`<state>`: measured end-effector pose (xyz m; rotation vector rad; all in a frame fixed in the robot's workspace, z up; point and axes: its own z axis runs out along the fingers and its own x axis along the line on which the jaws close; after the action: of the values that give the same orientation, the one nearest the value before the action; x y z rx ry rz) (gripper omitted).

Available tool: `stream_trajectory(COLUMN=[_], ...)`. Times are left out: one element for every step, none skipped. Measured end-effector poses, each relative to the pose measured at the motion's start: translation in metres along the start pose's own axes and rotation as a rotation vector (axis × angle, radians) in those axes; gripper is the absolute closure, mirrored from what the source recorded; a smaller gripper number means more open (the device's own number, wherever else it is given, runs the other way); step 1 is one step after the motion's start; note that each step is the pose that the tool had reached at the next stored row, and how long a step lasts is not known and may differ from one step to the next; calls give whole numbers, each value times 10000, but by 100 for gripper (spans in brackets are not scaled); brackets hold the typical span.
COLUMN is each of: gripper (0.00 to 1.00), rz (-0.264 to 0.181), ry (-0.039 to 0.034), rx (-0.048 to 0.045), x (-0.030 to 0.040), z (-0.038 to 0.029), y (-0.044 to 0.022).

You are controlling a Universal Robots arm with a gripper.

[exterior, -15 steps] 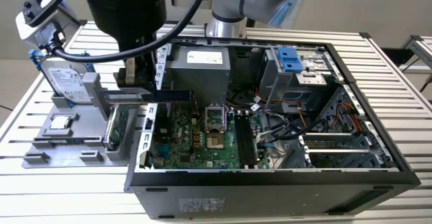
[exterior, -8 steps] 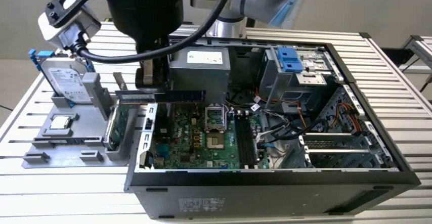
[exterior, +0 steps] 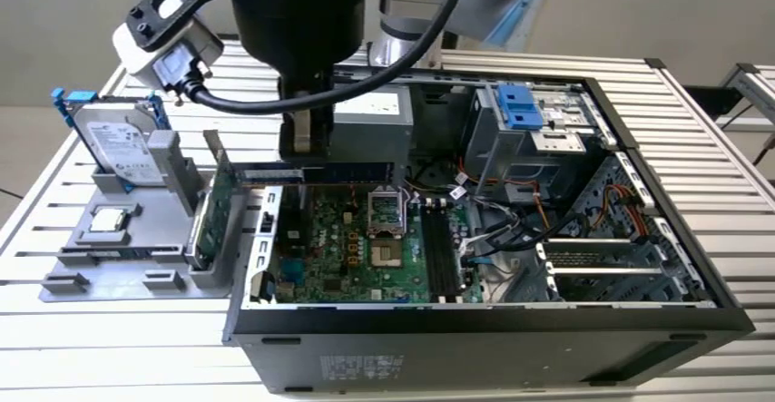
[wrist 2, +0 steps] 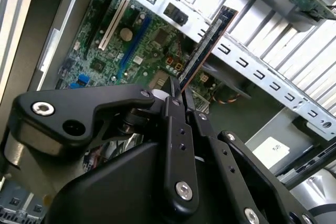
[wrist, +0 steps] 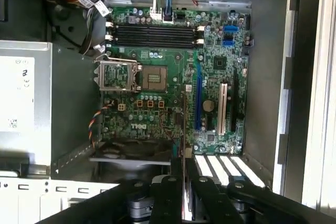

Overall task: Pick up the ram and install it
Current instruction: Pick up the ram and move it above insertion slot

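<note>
Reading from the exterior view's left: a grey holder (exterior: 133,257) on the slatted counter (exterior: 73,348) carries a hard drive (exterior: 122,143) and an upright green card (exterior: 203,225). Just to their right, the hand (exterior: 303,155) is clenched on the ram stick (exterior: 351,171). The stick hangs level over the far left rim of the open computer case (exterior: 485,316), clear of the main board (exterior: 339,248). In the second wrist view it juts out from between the fingers (wrist 2: 176,145).

We judge three risks. The thin stick may twist in so narrow a pinch, its lower edge may strike the case rim, or it may meet the memory slots (wrist: 152,32) askew. Loose cables (exterior: 509,230) to the right of the slots could also snag.

In the exterior view the wrist hides the finger contact. We cannot tell whether the slot latches stand open, nor which way the stick's notch faces.
</note>
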<state>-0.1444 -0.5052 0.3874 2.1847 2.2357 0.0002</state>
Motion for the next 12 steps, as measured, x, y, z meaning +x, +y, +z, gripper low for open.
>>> stream_trajectory(gripper=[100,100,100,100,100,100,100,100,100,100,100,100], rz=[0,0,0,0,-1,0,0,0,0,0,-1,0], ry=[-1,1,0,0,1,0,0,0,0,0,0,1], rx=[1,0,0,0,0,0,1,1,1,0,1,0], x=[-1,-1,-2,-2,-3,-3,-4,-5,-5,-6,-6,-7], z=[0,1,1,1,2,2,2,2,2,3,3,4], y=[24,47,72,93,115,140,162,188,214,241,271,305])
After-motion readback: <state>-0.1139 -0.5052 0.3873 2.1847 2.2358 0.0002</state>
